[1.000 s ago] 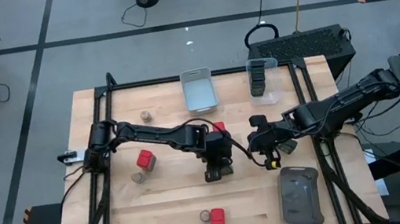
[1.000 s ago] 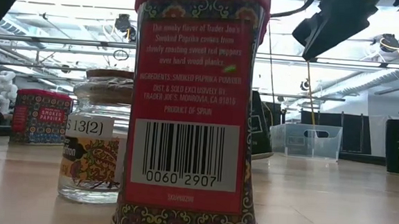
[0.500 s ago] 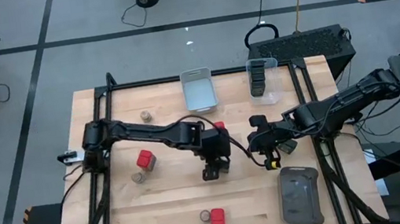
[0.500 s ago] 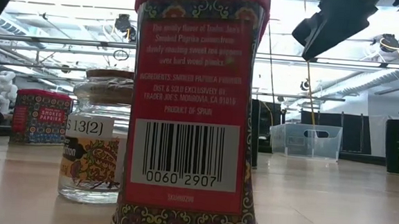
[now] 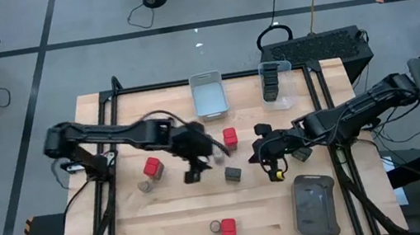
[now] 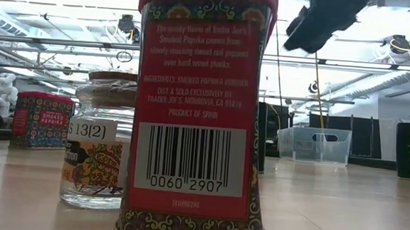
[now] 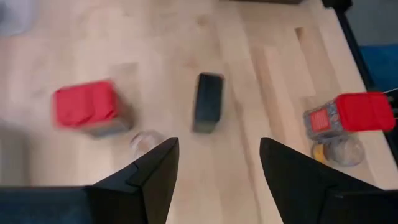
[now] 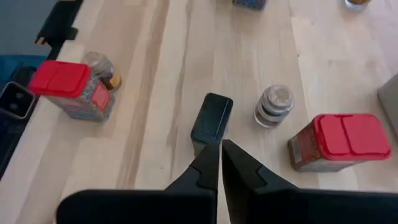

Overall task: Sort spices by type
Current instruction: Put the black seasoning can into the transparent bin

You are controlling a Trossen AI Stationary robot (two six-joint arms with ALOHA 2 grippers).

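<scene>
I'm looking past my left gripper (image 7: 214, 180), whose two dark fingers (image 7: 146, 177) are standing spread apart over the wooden table (image 7: 261, 74). Beyond them a black spice container (image 7: 208, 102) is sitting alone. A red-capped tin (image 7: 87, 109) is standing to one side with a small clear jar (image 7: 144, 142) just beside it. Another red-capped tin (image 7: 351, 115) is resting against a glass jar (image 7: 339, 149).

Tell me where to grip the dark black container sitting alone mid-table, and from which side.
Grip the dark black container across its two long flat sides, coming straight down from above. It is a narrow box standing free on the table, its long faces parallel and bare. The small jar and red-capped tin stand apart, probably leaving finger room. The left end effector is open nearby.
</scene>
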